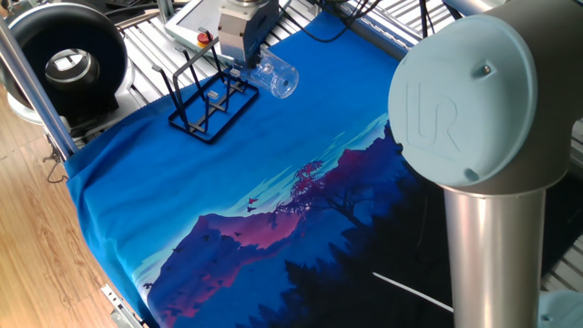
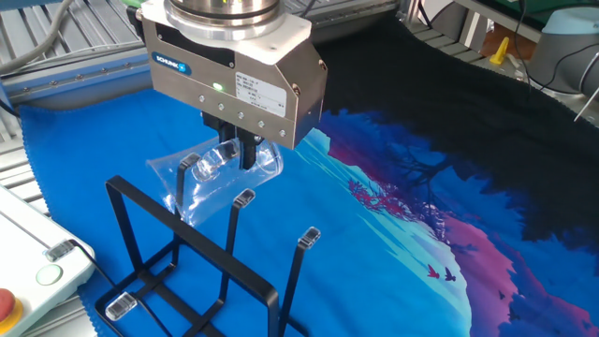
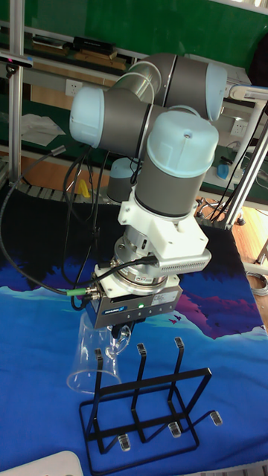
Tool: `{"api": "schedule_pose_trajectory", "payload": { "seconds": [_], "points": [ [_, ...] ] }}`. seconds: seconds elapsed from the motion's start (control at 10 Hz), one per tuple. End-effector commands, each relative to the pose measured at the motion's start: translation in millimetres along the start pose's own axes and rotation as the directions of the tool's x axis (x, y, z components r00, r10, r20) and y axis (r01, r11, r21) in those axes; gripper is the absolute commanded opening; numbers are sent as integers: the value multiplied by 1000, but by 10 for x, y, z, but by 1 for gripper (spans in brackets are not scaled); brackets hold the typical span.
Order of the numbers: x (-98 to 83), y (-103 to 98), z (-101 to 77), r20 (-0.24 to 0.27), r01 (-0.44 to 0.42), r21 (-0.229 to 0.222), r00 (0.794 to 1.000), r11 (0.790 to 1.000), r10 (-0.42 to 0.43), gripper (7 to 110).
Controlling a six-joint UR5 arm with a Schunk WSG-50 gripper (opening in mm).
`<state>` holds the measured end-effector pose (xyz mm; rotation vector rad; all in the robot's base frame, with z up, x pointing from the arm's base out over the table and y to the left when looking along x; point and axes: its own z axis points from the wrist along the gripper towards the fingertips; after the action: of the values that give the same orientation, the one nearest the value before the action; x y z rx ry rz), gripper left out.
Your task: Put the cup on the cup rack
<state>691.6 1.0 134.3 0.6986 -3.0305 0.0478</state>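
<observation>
Lab bench, tabletop covered by a blue mountain-print cloth (image 2: 393,140); shelving and green wall behind in the tall fixed view.

Nearest in the other fixed view: rack (image 2: 201,281), black wire, rectangular base flat on the cloth near one corner of the tabletop, tall uprights with small clear tips.

Just behind/above it: gripper (image 2: 234,154), pointing straight down, fingers nearly closed and clamped on the handle of the cup (image 2: 211,183). Cup is off the cloth, carried in the air.

Key relation: cup hangs below the fingers, tilted, long axis running roughly sideways and away from the rack, open mouth facing out toward the cloth's middle in one fixed view (image 1: 276,77). The nearest upright tips sit right beside the cup; can't tell if they touch. Cup isn't over any prong yet, my read.

Cup look: clear, colourless, with a handle, thick base catching highlights, cloth colour showing through the wall. Glass-on-wire will be slippery; mouth would need to turn down over an upright.
</observation>
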Motion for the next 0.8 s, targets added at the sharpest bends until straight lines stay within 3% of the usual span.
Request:
{"api": "schedule_pose_trajectory", "payload": {
  "seconds": [0.0, 0.7],
  "points": [
    [97, 62, -13, -35, 54, -30, 998, 998, -55, 7],
    [174, 178, -23, -55, 158, -85, 985, 984, -163, 7]
  ]
}}
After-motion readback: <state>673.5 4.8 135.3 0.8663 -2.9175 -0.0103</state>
